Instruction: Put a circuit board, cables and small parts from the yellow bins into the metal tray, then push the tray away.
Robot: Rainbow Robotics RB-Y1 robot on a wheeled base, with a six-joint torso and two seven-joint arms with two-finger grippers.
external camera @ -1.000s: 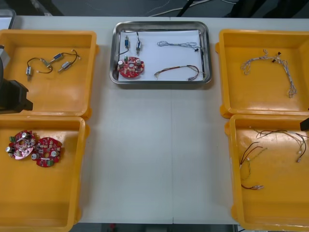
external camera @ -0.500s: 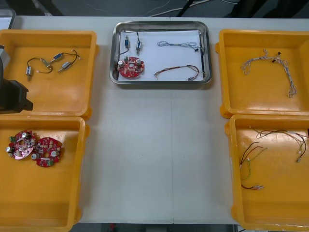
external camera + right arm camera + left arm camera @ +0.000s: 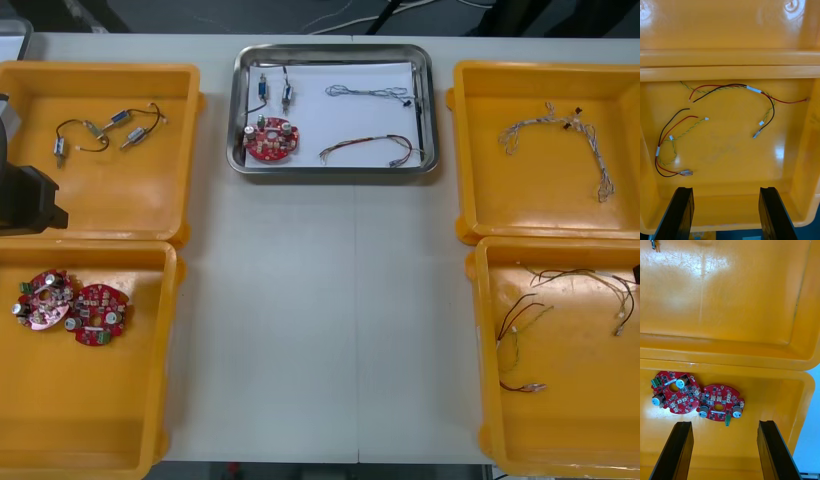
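left arm [image 3: 22, 198] is sitting at the table's left edge, by the near wall of the far-left bin [image 3: 100, 205]. left gripper [image 3: 724, 455] is hanging over the near-left bin [image 3: 80, 400], fingers spread, gripping nothing. two red circuit boards [image 3: 719, 408] are lying on that bin's floor just past the fingertips, edges touching. The rims of both left bins are running across behind them. far-left bin is holding small metal parts [image 3: 110, 130] on thin dark leads.

metal tray [image 3: 335, 171] is sitting at the far middle of the table, between the two far bins, white inside. It is carrying one red board [image 3: 271, 139] at its near-left corner, two small parts [image 3: 274, 90] just behind that, a blue and white cable [image 3: 370, 93] far right and a red and yellow cable [image 3: 368, 150] near right.

far-right bin [image 3: 540, 200] is holding a blue and white cable bundle [image 3: 560, 135]. right gripper [image 3: 726, 217] is hovering over the near-right bin [image 3: 570, 420], fingers apart, empty. Loose black, red and yellow cables [image 3: 733, 88] are lying ahead of it, untouched.
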